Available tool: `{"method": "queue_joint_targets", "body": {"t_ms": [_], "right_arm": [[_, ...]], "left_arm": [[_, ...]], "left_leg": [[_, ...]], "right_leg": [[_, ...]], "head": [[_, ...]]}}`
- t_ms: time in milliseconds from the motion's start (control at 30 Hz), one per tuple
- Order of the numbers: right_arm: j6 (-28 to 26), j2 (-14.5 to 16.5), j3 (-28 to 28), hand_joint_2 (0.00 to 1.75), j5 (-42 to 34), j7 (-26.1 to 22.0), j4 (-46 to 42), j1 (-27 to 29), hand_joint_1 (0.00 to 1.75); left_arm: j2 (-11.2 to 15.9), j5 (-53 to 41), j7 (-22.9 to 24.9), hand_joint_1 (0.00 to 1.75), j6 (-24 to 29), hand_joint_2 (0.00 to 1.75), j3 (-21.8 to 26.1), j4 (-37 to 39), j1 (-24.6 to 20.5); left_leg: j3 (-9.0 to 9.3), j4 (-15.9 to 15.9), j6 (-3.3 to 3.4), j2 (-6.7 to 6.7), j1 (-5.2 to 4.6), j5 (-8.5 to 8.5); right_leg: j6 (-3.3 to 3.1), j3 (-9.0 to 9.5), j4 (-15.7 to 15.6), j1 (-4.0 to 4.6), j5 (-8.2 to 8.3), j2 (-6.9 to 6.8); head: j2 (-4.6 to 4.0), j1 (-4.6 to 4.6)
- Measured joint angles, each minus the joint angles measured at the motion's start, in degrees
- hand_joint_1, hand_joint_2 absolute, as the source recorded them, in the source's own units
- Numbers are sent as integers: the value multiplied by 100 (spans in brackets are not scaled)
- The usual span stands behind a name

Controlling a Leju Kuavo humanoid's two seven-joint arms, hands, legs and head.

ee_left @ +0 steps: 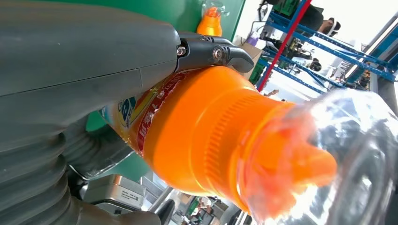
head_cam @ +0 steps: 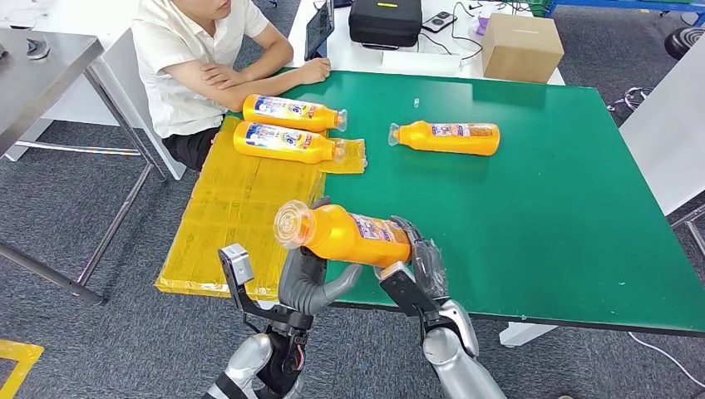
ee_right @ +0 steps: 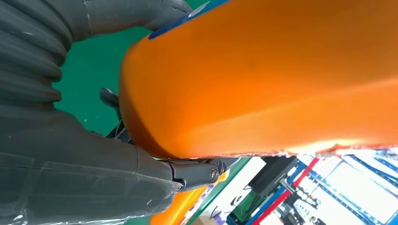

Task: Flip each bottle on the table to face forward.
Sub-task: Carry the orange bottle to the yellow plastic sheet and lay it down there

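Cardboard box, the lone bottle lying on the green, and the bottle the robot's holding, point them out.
cardboard box [head_cam: 521,46], head view, its top face.
lone bottle [head_cam: 453,138], head view, its body.
held bottle [head_cam: 345,235], head view, its orange body.

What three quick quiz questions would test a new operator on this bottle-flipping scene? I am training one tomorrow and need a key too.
1. True or false: the held bottle rests on the green table.
2. How many orange bottles lie on the yellow sheet? A) one B) two C) three
3. Fill in: the lone bottle on the green lies with its cap pointing toward the ____ pair of bottles.

Key:
1. False: the left robot hand and the right robot hand hold it up, near the front edge.
2. B: the far bottle and the near bottle.
3. Other.
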Motion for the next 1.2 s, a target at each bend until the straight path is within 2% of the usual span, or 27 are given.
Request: {"method": "queue_joint_targets", "body": {"t_ms": [233,667,700,800,833,1000,1067,1100,1133,1200], "right_arm": [[-37,56,169,175,-64,23,58,-94,160],[-118,99,588,175,-22,51,74,-183,162],[-119,107,613,175,-17,51,74,-183,162],[-139,116,672,175,17,51,74,-184,164],[-154,116,692,175,35,51,74,-186,163],[-207,118,794,175,86,63,90,-197,155],[-200,119,840,175,82,75,102,-197,142],[-188,119,865,175,71,79,108,-197,121],[-171,119,887,175,57,78,115,-196,97],[-124,117,934,175,27,69,131,-191,30]], "left_arm": [[-27,-140,-16,0,222,175,-68,55,-110],[-95,-427,-384,3,742,175,-97,216,-345],[-96,-430,-392,31,760,175,-90,218,-360],[-97,-426,-404,158,797,175,-73,222,-381],[-97,-417,-410,175,806,175,-67,225,-384],[-97,-381,-494,175,816,175,12,227,-389],[-97,-407,-539,175,801,175,54,225,-386],[-97,-436,-565,175,796,175,70,221,-382],[-97,-468,-586,175,793,175,83,216,-376],[-97,-501,-605,175,790,175,108,190,-356]], "left_leg": [[-1,0,0,0,0,0],[-1,0,0,0,0,0],[-1,0,0,0,0,0],[-2,0,0,0,0,0],[-2,0,0,0,0,0],[-2,0,0,0,0,0],[-2,0,0,0,0,0],[-2,0,0,0,0,0],[-2,0,0,1,0,0],[-2,0,0,1,0,0]], "right_leg": [[0,-1,0,0,0,0],[0,-2,0,0,0,0],[0,-2,0,0,0,0],[0,-2,0,0,0,0],[0,-2,0,0,0,0],[0,-2,0,0,0,0],[0,-3,0,0,0,0],[0,-3,0,0,0,0],[0,-4,0,0,0,0],[0,-5,0,0,0,1]], "head": [[0,1],[0,0],[0,0],[0,1],[0,1],[0,1],[0,0],[0,0],[0,0],[0,1]]}}
